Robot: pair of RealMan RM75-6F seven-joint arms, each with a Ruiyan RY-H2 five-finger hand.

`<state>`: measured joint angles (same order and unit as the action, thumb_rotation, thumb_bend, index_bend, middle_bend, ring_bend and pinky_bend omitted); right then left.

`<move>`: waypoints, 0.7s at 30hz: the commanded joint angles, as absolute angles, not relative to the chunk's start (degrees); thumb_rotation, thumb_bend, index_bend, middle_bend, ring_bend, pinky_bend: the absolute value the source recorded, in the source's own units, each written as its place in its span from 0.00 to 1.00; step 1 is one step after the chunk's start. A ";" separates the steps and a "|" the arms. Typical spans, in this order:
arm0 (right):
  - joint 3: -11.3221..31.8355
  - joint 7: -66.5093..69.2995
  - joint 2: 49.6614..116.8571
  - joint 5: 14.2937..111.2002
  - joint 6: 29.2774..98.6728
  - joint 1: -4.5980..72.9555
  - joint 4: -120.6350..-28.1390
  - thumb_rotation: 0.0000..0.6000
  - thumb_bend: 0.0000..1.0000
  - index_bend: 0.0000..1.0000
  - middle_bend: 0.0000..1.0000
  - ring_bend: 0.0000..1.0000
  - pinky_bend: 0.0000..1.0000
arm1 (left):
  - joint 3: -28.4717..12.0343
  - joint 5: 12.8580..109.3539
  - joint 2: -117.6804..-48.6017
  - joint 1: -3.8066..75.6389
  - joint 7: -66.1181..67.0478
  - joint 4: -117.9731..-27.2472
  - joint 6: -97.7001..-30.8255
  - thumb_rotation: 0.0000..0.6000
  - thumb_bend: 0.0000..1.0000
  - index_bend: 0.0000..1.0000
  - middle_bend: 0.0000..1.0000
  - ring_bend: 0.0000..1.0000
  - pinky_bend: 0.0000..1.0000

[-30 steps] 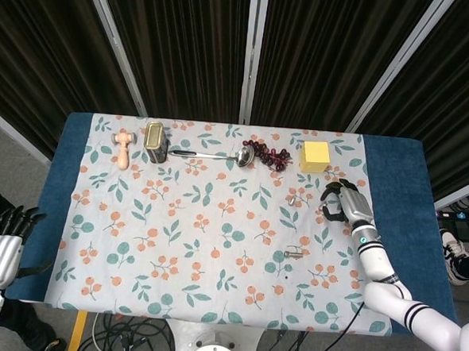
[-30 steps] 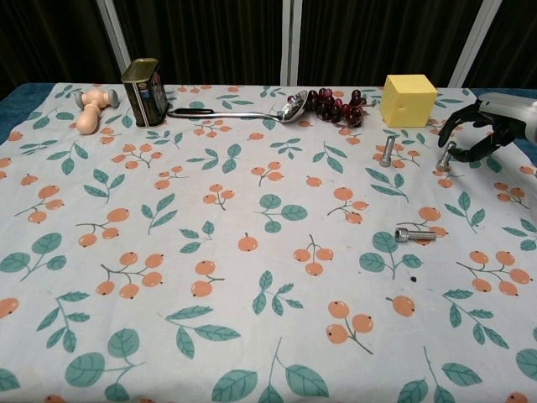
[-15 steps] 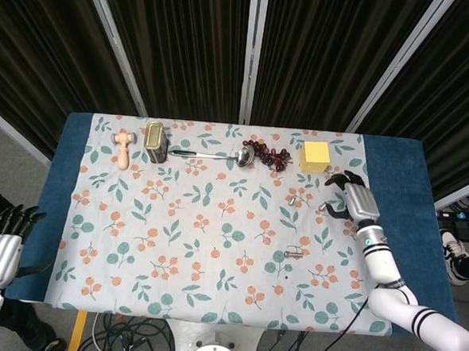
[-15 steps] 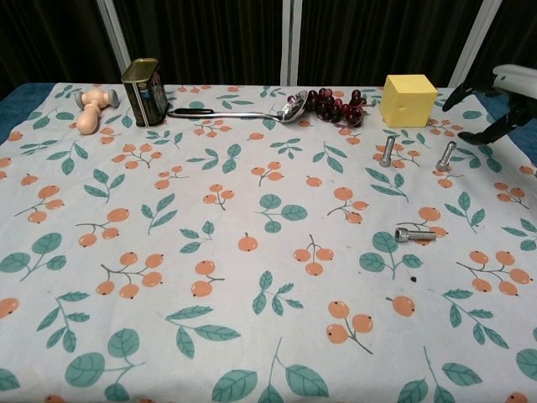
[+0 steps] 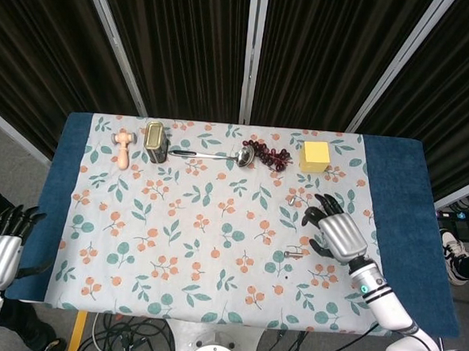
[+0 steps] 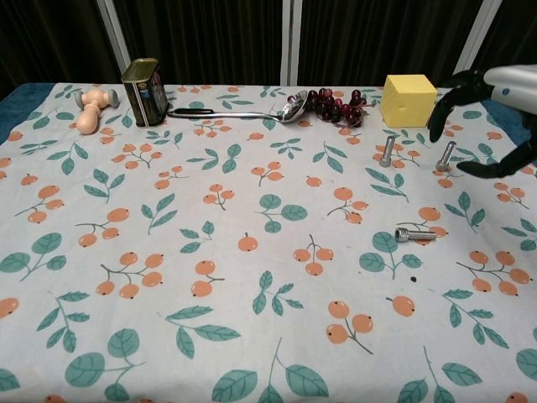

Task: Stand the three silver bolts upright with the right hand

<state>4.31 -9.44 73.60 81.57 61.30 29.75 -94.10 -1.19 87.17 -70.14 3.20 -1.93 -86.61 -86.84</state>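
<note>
Dark curtains behind a table under a leaf-and-orange print cloth. Two silver bolts stand upright beside the yellow block: one, another. The third silver bolt lies flat. My right hand hovers spread, empty; left hand idle, fingers apart. I can read no labels.

A: What's along the far edge of the table?

B: Left to right: wooden toy lying down, then an upright tin just beside it. A ladle lies flat, handle toward the tin, bowl touching the grapes. Yellow block near the grapes, further right.

A: Cover?

B: Floral cloth, leaf and orange-berry print, over a blue underlay showing at both sides. Dark curtain behind.
</note>
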 commanded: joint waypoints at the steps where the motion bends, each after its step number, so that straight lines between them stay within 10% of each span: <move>1: 2.79 -13.39 76.28 79.58 60.61 28.75 -94.07 1.00 0.22 0.44 0.28 0.00 0.00 | -1.08 87.29 -70.22 3.08 -2.45 -86.23 -86.97 1.00 0.00 0.17 0.11 0.01 0.00; 21: 2.26 -24.03 88.66 73.19 61.48 27.79 -84.62 1.00 0.25 0.49 0.25 0.00 0.00 | -0.58 87.84 -71.16 2.51 -5.82 -83.46 -87.46 1.00 0.00 0.17 0.11 0.01 0.00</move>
<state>2.31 -24.07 88.63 73.16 61.50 27.83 -84.67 -0.58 87.84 -71.16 2.50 -5.83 -83.46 -87.46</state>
